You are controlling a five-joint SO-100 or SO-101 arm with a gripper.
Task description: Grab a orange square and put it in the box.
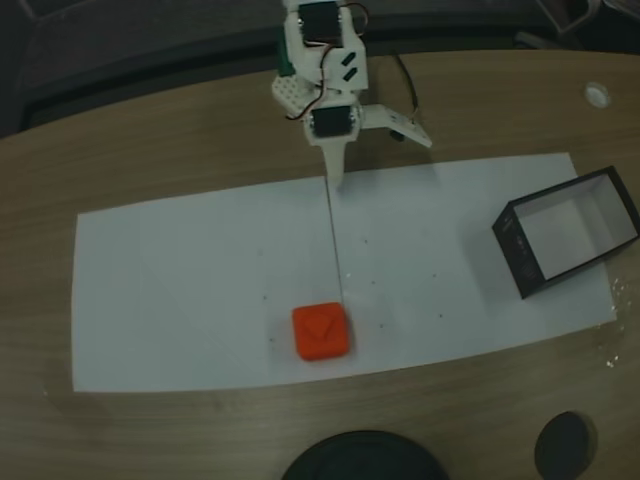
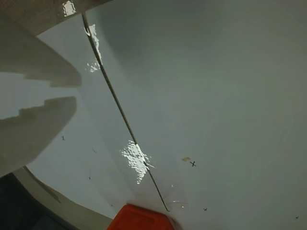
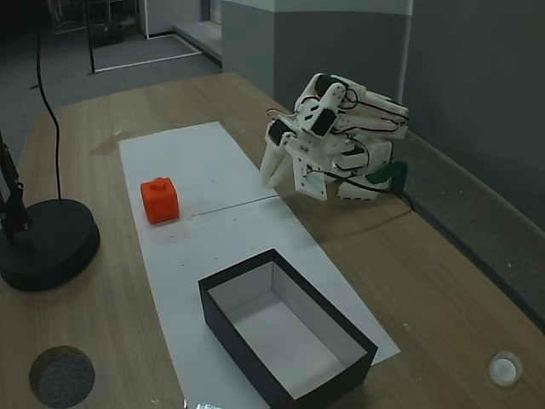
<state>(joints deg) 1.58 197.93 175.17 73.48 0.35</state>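
In a fixed view from above, the gripper (image 1: pixel 385 155) hangs near the far edge of the counter (image 1: pixel 150 160), over the far border of the white paper sheet (image 1: pixel 180 290). Its fingers (image 1: pixel 335 165) are closed and hold nothing. The orange square (image 1: pixel 321 331) lies on the sheet close to its near border, well apart from the gripper and roughly in line with it along a thin seam in the paper. The box (image 1: pixel 565 232) sits open and empty at the sheet's right end. A round black stand base rests by the counter's near edge, beside a round hole in the counter.

In the wrist view, two pale fingers (image 2: pixel 33 129) enter from the left, above bare paper. A corner of the orange square (image 2: pixel 139 220) peeks in at the bottom edge.

In a fixed view from the side, the folded arm (image 3: pixel 341 141) is low by the counter's right edge, and the orange square (image 3: pixel 160 200) stands alone on the sheet. The box (image 3: pixel 285 336) is at the near end of the sheet.

I judge the reach has not really begun. The next move calls for extending toward the square, lowering with the fingers straddling it, then closing.
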